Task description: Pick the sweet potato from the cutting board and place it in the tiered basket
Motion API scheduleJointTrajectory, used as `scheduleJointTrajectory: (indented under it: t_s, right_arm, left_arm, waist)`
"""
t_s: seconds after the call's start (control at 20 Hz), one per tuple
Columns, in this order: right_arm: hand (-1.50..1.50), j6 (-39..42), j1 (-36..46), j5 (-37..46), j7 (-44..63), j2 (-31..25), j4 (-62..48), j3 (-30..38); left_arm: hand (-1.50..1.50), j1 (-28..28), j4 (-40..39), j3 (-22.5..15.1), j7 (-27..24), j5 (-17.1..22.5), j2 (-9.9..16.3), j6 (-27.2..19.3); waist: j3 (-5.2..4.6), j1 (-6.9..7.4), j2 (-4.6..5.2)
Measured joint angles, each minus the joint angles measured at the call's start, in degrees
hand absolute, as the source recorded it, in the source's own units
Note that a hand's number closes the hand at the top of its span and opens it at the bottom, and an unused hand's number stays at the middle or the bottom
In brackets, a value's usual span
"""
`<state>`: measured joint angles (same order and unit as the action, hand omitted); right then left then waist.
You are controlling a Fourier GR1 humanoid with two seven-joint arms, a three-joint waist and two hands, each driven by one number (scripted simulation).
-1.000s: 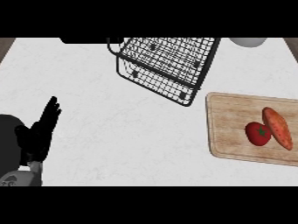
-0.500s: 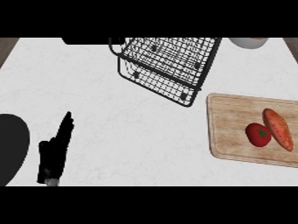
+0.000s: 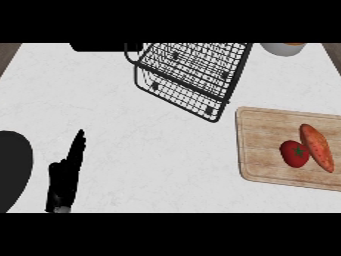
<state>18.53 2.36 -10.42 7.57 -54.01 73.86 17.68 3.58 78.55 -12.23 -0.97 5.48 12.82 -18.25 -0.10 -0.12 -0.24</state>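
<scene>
Resting on the board: the sweet potato (image 3: 318, 148) lies on the wooden cutting board (image 3: 265, 137), toward its right half, its long axis running from upper left to lower right.
Neighbour: a red tomato (image 3: 295, 153) with a green stem top sits just left of the sweet potato, touching it or very nearly so.
Board position: at the right side of the white bench (image 3: 129, 130), slightly skewed to the bench edges.
Basket: the black wire tiered basket (image 3: 191, 75) stands at the upper middle of the view, up and to the left of the board; its lower corner comes near the board's upper left corner. Nothing shows inside it.
Left hand: the left hand (image 3: 68, 172) shows edge-on at the lower left, fingers straight and together, pointing up the view; it holds nothing and is well apart from both board and basket.
Dark shape: a large black rounded form (image 3: 2, 170) fills the left edge beside the hand; what it is cannot be told.
Right hand: it shows nowhere in the view.
Far edge: a pale bowl (image 3: 282, 48) sits at the top right, and a dark object (image 3: 99, 47) at the top, left of the basket.
</scene>
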Motion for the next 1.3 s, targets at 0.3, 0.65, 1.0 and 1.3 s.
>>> scheduleJointTrajectory:
  t_s: [0.3, 0.65, 1.0, 1.3]
  right_arm:
    - [-1.5, -4.24, -1.59, 8.25, 10.37, -0.22, 11.18, -5.55]
    - [-1.5, -7.37, 1.63, 17.72, 20.33, 4.91, 16.44, -11.15]
    - [-1.5, -6.05, 3.67, 27.44, 25.79, 7.82, 15.92, -17.54]
    - [-1.5, -1.04, 6.07, 31.09, 29.72, 10.52, 15.27, -18.57]
  left_arm:
    - [0.0, 0.43, 0.6, 0.58, 0.65, 0.18, 0.16, 0.78]
    - [0.0, 0.07, 1.54, 0.43, 2.53, -1.6, -0.9, 0.79]
    - [0.0, -0.14, 1.51, 1.01, 2.74, -2.49, -1.69, 1.17]
    - [0.0, -0.08, 1.45, 1.56, 3.22, -3.6, -2.98, 1.29]
  waist:
    - [0.03, -0.04, 0.03]
    - [0.09, 0.32, 0.18]
    - [0.09, 0.48, 0.27]
    - [0.09, 0.31, 0.24]
